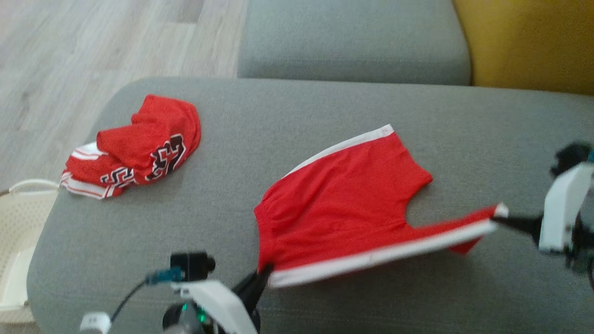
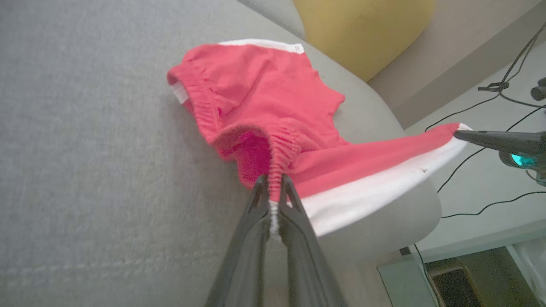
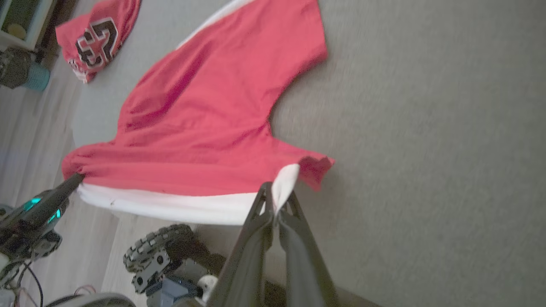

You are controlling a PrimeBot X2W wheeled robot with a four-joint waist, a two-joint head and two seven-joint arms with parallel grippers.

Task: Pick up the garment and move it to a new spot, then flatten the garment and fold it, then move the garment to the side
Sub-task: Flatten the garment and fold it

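Head view: red shorts (image 1: 343,204) lie right of centre on the grey sofa seat (image 1: 325,106). Their near edge is lifted and pulled taut between the two hands, and the far leg lies flat on the fabric.

Left hand (image 1: 267,269): closed, pinching the waistband corner. Right hand (image 1: 499,218): closed, pinching the leg-hem corner at the end of the white side stripe (image 1: 380,255).

Left wrist view adds detail. The left hand (image 2: 273,179) has its fingers clamped on a gathered, ribbed elastic waistband (image 2: 277,145). The shorts (image 2: 264,85) gape open behind it. The right hand (image 2: 458,134) comes in from the side, and black cables (image 2: 490,140) trail over a pale floor.

Right wrist view adds more. The right hand (image 3: 277,196) grips the white stripe end. The shorts (image 3: 204,111) show a smooth, thin knit and a curved crotch cut. The left hand (image 3: 76,179) sits at the opposite corner, and a roller-studded wheel (image 3: 158,256) shows below.

Second item: a crumpled red jersey (image 1: 148,144) well apart at the seat's left end, with white-striped trim. Its black-and-white numerals read "23" in the right wrist view (image 3: 96,36).

Surroundings: a cream perforated basket (image 1: 23,208), a yellow cushion (image 1: 529,41) and a wood-grain floor (image 1: 93,41).
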